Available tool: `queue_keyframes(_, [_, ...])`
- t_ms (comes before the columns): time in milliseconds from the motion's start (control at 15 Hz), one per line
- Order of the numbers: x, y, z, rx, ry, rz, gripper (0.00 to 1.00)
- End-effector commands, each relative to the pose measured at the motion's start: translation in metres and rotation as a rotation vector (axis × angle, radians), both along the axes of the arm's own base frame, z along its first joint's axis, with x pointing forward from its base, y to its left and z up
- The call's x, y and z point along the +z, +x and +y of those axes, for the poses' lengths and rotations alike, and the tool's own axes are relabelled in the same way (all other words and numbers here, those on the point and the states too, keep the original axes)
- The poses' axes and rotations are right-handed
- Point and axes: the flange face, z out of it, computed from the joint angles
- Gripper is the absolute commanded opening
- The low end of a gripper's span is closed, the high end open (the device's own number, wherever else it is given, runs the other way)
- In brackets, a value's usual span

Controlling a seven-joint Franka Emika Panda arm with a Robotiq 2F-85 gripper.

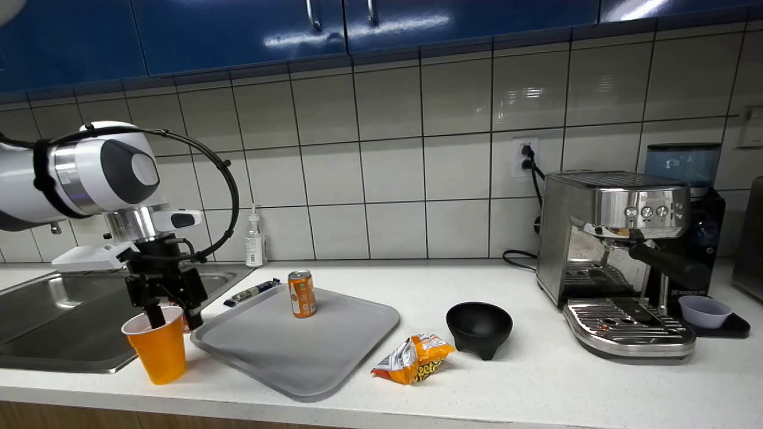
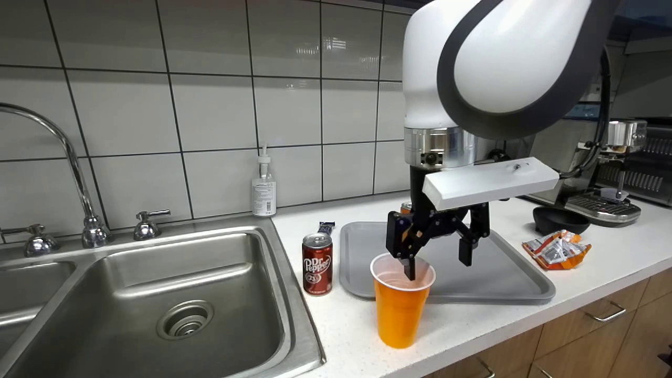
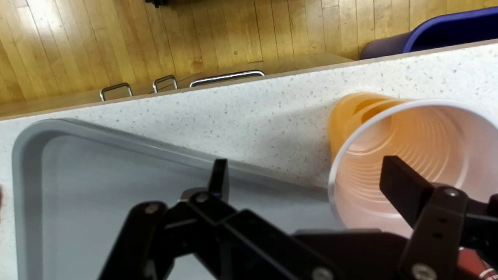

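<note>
Jaws stand apart at the rim of an orange cup (image 2: 401, 315)

We begin at the left with a steel sink (image 2: 303, 336) and, at its far corner, a clear pump bottle (image 2: 264, 194) whose label is printed too small for us to read. Next we find a dark red can (image 2: 317, 265), upright on the white counter (image 2: 346, 341), and here we read "Dr Pepper," with "23" below it. A dark wrapped bar (image 1: 253, 292) lies beyond the can, just beside a gray tray (image 1: 286, 357); we cannot make out its lettering.

Then comes the cup, standing on the counter next to the tray. The gripper (image 2: 437, 269) reaches down to it with its jaws spread well apart. In all three views we see one finger (image 3: 404, 186) pointing into the cup's mouth, while its partner hangs outside, on the tray side, so the cup's wall runs between the jaws. Whether either finger touches that wall, we cannot tell.

On the tray stands an orange can (image 1: 302, 295), its print too fine for us. Past the tray lies a crumpled snack bag (image 1: 414, 360), on which we catch the letters "eetos." A black bowl (image 1: 478, 325) stands just beside the bag. At the right we see a silver espresso machine (image 1: 557, 238) and, behind it, a black grinder (image 1: 707, 232) with white lettering too blurred to read.
</note>
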Motion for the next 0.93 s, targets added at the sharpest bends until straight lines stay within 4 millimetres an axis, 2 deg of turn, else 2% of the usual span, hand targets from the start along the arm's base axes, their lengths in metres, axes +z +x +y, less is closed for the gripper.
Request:
queue_keyframes(0, [-0.0047,0.0079,0.0006,0.023,0.032,0.002,0.75])
queue_keyframes(67, [-0.0055,0.0087,0.001,0.025,0.035,0.002,0.72])
queue_keyframes(133, [-0.0062,0.0094,0.0012,0.028,0.037,0.002,0.65])
queue_keyframes(667, [-0.0062,0.0099,0.0024,0.043,0.046,-0.001,0.03])
queue_keyframes(733, [-0.0058,0.0095,0.0025,0.044,0.047,-0.001,0.0])
queue_keyframes(867, [-0.0018,0.0097,0.0041,0.046,0.056,-0.012,0.0])
